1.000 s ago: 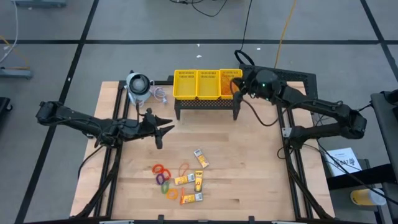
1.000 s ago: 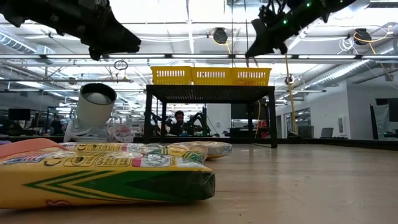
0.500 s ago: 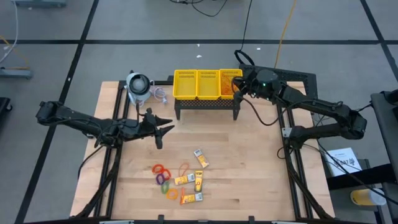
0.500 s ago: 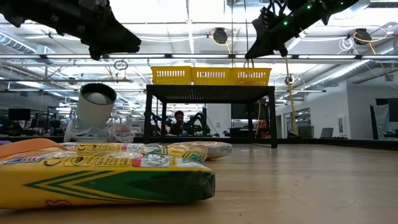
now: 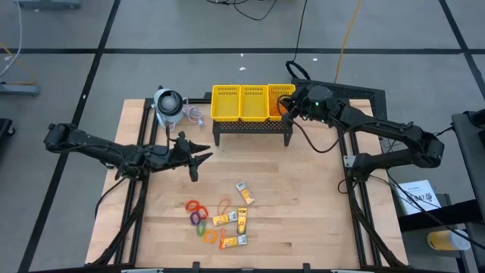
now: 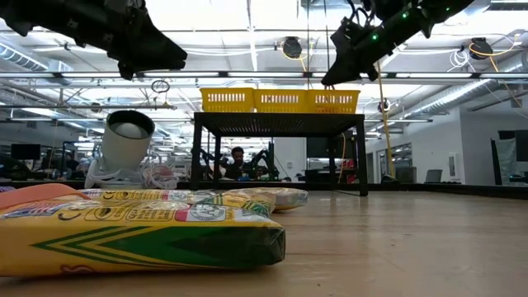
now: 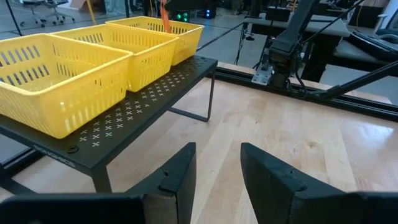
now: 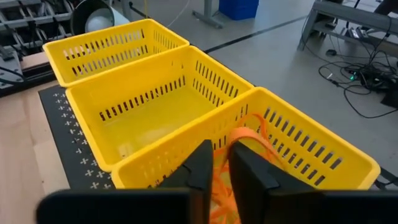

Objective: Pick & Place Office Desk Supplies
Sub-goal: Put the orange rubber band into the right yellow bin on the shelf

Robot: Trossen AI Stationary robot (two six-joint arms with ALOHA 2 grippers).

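Right hand (image 8: 221,171) over the basket's (image 5: 253,103) right-end compartment, parting slightly around an orange rubber band (image 8: 249,146), seemingly mid-release. Left hand (image 5: 198,160) idle mid-worktop, part open, empty. Packets (image 5: 233,221) and rings (image 5: 199,214) near the front edge left to sort.

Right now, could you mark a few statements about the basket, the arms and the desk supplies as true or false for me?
1. The right gripper is above the yellow basket's right-hand compartment. True.
2. Orange rubber bands are in that compartment. True.
3. The middle compartment holds packets. False: it looks empty in the right wrist view.
4. The left gripper holds a packet. False: its fingers stand apart with nothing between them, over bare table in front of the basket.
5. Coloured rings and yellow packets lie on the table's near part. True.
6. The round device sits right of the basket. False: it sits to its left.
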